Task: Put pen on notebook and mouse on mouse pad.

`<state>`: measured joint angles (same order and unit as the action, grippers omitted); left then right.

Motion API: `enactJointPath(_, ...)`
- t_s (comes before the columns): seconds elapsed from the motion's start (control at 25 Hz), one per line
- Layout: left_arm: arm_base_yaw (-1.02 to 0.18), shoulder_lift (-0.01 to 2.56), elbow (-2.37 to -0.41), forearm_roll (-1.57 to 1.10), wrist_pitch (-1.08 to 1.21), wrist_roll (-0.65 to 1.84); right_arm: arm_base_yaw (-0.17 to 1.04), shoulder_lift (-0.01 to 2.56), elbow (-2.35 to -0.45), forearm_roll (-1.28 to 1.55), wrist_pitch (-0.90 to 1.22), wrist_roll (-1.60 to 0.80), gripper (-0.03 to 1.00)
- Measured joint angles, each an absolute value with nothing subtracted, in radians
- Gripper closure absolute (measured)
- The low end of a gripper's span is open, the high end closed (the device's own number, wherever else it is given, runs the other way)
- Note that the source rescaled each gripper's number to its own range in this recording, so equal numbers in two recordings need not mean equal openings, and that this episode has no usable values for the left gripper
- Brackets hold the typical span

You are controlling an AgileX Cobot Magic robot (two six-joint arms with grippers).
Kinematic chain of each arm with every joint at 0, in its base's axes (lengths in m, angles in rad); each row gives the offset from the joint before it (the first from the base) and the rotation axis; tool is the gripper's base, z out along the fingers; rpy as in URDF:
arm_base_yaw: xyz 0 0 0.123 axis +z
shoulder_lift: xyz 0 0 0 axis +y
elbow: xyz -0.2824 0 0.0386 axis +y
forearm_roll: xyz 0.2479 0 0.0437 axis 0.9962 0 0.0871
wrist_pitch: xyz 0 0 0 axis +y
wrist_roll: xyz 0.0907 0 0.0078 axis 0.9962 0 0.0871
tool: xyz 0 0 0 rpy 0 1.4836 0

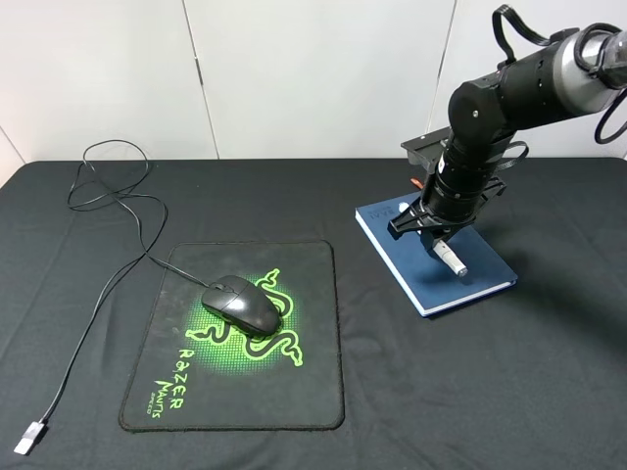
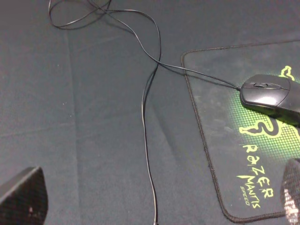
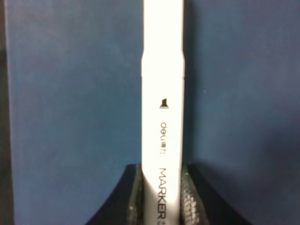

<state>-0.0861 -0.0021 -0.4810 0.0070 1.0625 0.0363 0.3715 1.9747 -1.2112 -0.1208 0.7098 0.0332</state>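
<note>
Pen [image 3: 162, 93]: light, stiff, smooth white barrel — likely slippery; right gripper [image 3: 160, 194] clamps it near its middle, just above the notebook [image 1: 431, 279].
Notebook: flat, rigid blue cover, clear landing under the pen.
Mouse [image 1: 242, 305]: already on the mouse pad [image 1: 313, 392], left of the notebook.
Cable [image 2: 146, 117]: slack, trails away from the notebook over the bench [image 1: 549, 392].
Left gripper: empty.
</note>
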Motion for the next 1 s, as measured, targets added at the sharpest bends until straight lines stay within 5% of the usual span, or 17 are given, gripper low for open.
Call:
enactJointPath(0.08,-0.086,-0.002,-0.481,0.007,1.063,0.036,0.372,1.975,-1.211,-0.121,0.709,0.027,0.73)
enactJointPath(0.2,-0.086,-0.002,-0.481,0.007,1.063,0.036,0.372,1.975,-1.211,-0.121,0.704,0.020,0.17)
enactJointPath(0.28,-0.086,-0.002,-0.481,0.007,1.063,0.036,0.372,1.975,-1.211,-0.121,0.691,0.019,0.04)
enactJointPath(1.0,-0.086,-0.002,-0.481,0.007,1.063,0.036,0.372,1.847,-1.211,-0.110,0.782,0.018,-0.03)
